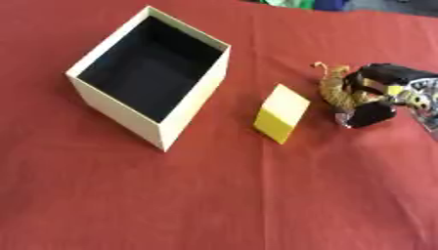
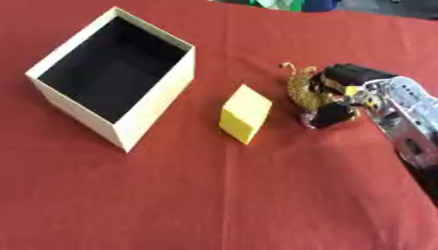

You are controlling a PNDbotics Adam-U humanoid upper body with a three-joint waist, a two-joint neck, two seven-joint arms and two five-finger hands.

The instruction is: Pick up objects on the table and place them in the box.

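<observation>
The robot's right hand (image 2: 338, 100) reaches in from the right side of a desk (image 1: 214, 205) covered in red cloth, its black fingers (image 1: 371, 115) open around a small tiger figure (image 1: 335, 88) striped in orange and black. The figure sits between the tips of the open fingers, away from the palm, with its thin tail curling up and away from the hand toward the far edge of the desk. Whether the figure is lifted or still resting on the cloth cannot be told. The silver forearm (image 2: 406, 127) runs back from the hand toward the lower right.

Just to the left of the hand, apart from it, a yellow block (image 1: 281, 114) rests on the cloth, lying askew with one corner pointing toward the near edge. It touches neither the hand nor the tiger figure.

Farther left of the hand, well beyond the block, stands the box (image 1: 184, 114), open at the top, with cream walls and a dark inside. Nothing can be seen lying within it. It is turned at an angle, one corner pointing toward the near edge of the desk.

The robot's left hand appears in neither view. Bits of green and blue show at the far edge of the desk, beyond the hand, too cut off to make out.
</observation>
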